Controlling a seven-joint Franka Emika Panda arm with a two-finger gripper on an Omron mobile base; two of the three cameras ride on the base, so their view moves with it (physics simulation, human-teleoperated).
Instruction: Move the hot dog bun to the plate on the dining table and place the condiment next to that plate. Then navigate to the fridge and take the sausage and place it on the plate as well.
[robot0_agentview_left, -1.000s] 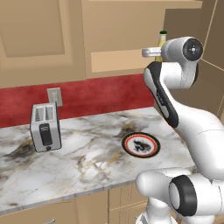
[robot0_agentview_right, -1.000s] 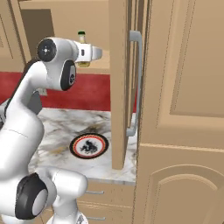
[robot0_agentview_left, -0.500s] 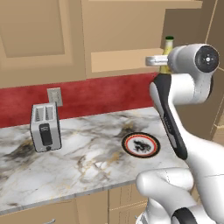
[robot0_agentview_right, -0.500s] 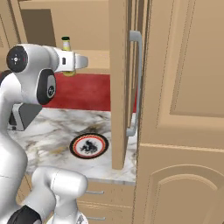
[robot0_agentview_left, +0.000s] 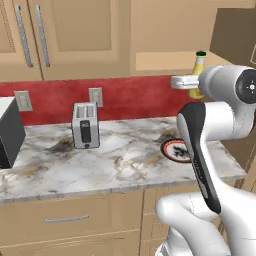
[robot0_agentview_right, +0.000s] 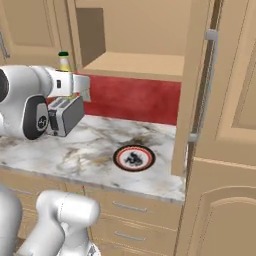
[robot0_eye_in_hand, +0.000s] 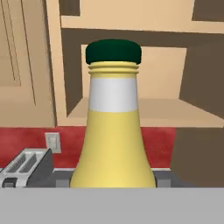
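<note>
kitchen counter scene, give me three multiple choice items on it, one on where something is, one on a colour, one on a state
1. Where does the plate sit?
A. on the marble counter
B. on the cabinet shelf
C. on top of the toaster

2. What colour is the cap of the condiment?
A. red
B. white
C. dark green

3. What state is the condiment in?
A. lying on the counter
B. held upright at the tool, above the counter
C. standing on the plate

Answers:
1 A: the right base view shows the plate flat on the marble near the open cabinet door.
2 C: the hand view shows a dark green cap over the yellow body.
3 B: both base views show it upright at the arm's end, above the counter.
</note>
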